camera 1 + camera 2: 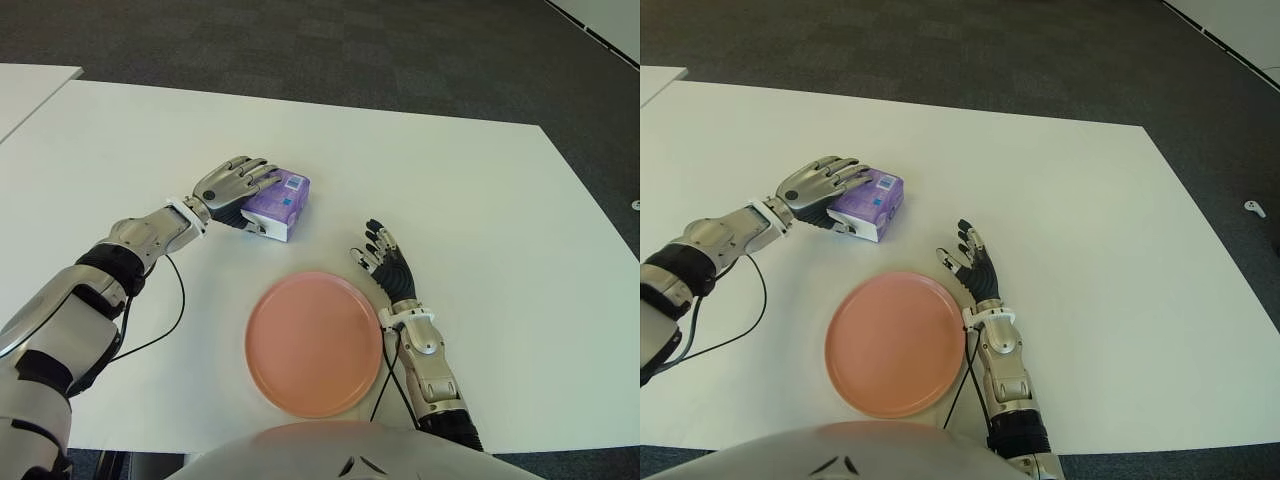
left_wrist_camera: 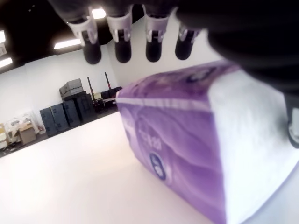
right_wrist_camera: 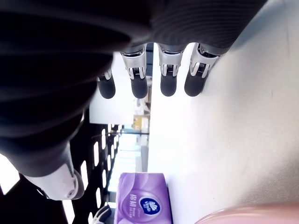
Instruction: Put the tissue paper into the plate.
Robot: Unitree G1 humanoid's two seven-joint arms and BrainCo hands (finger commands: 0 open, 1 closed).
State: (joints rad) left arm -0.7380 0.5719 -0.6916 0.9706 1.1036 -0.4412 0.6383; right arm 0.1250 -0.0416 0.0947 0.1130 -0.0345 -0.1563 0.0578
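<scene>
White and smooth, the tabletop (image 1: pixel 480 200) stands on dark grey carpet (image 1: pixel 350 50). The robot's left hand (image 1: pixel 232 183) reaches over a purple tissue pack (image 1: pixel 277 203), its metallic fingers (image 1: pixel 255 170) extended across the top of the soft, plastic-wrapped block, which lies on the tabletop just beyond a round, salmon-pink plate (image 1: pixel 314 343). In the left wrist view the four fingertips hang above the pack's glossy top with the thumb low at one white end face; whether they press on it cannot be told. The right hand (image 1: pixel 385 258) shows beside the plate's right edge, fingers apart and loosely spread, holding nothing. A thin black cable (image 1: pixel 165 320) trails from the left forearm.
</scene>
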